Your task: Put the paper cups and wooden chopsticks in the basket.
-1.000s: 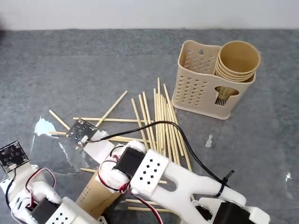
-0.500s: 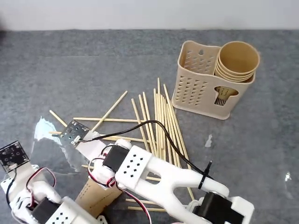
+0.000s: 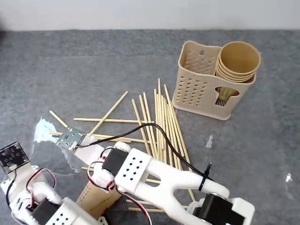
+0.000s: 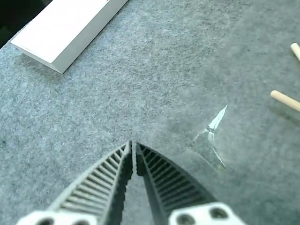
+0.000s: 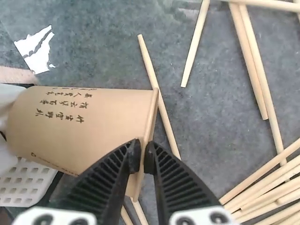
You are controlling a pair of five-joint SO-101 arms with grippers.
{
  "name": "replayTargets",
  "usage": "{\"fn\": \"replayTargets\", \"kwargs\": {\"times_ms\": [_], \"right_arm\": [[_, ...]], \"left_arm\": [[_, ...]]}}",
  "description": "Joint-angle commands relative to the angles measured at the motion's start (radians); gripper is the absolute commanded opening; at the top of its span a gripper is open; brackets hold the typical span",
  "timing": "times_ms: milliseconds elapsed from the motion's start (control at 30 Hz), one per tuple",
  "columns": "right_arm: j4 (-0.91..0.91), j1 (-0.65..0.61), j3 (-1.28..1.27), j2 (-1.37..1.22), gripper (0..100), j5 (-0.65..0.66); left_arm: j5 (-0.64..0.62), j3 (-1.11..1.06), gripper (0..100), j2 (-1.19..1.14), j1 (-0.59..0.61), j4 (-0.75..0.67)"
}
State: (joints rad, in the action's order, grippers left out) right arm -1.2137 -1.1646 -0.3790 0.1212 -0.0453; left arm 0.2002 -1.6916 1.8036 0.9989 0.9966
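- High view: the grey worktop (image 3: 70, 70) ends at a white wall (image 3: 140, 14) on the far side, with open room far left and right of the basket (image 3: 201, 91).
- The basket stands far right, with one stack of paper cups (image 3: 239, 61) in its right compartment; the number of cups is unclear.
- One paper cup (image 3: 96, 197) lies on its side at the near edge, under the right arm (image 3: 154, 178).
- Mid-worktop, the chopsticks (image 3: 161, 122) number over a dozen and overlap; exact count not possible.
- Versus 0.5 s ago: the right arm's wrist has shifted slightly left and nearer. Cup, basket and sticks are unmoved.
- Left wrist view: the left gripper (image 4: 133, 147) is pressed together over the bare worktop. Two chopstick ends (image 4: 286, 101) lie well apart from it, and a white slab (image 4: 70, 28) sits farther off.
- Right wrist view: the right gripper (image 5: 142, 149) pinches the rim of the paper cup (image 5: 84, 122); one chopstick (image 5: 150, 65) touches that rim.
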Motion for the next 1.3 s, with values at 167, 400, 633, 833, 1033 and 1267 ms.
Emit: {"fn": "replayTargets", "kwargs": {"times_ms": [167, 400, 633, 833, 1033, 1267], "right_arm": [[-0.254, 0.096, 0.164, 0.062, 0.8, 0.089], [-0.400, 0.217, 0.276, 0.226, 0.8, 0.160], [-0.427, 0.366, 0.292, 0.374, 0.8, 0.265], [-0.438, 0.423, 0.252, 0.446, 1.0, 0.307], [-0.380, 0.417, 0.117, 0.378, 6.8, 0.175], [-0.243, 0.357, 0.072, 0.232, 11.1, 0.114]], "left_arm": [[0.000, 0.010, 1, 0.017, -0.006, -0.017], [0.000, 0.010, 1, 0.017, -0.006, -0.017], [0.000, 0.010, 1, 0.017, -0.006, -0.017], [0.000, 0.010, 1, 0.017, -0.006, -0.017], [0.000, 0.010, 1, 0.017, -0.006, -0.017], [0.000, 0.010, 1, 0.017, -0.006, 0.012]]}}
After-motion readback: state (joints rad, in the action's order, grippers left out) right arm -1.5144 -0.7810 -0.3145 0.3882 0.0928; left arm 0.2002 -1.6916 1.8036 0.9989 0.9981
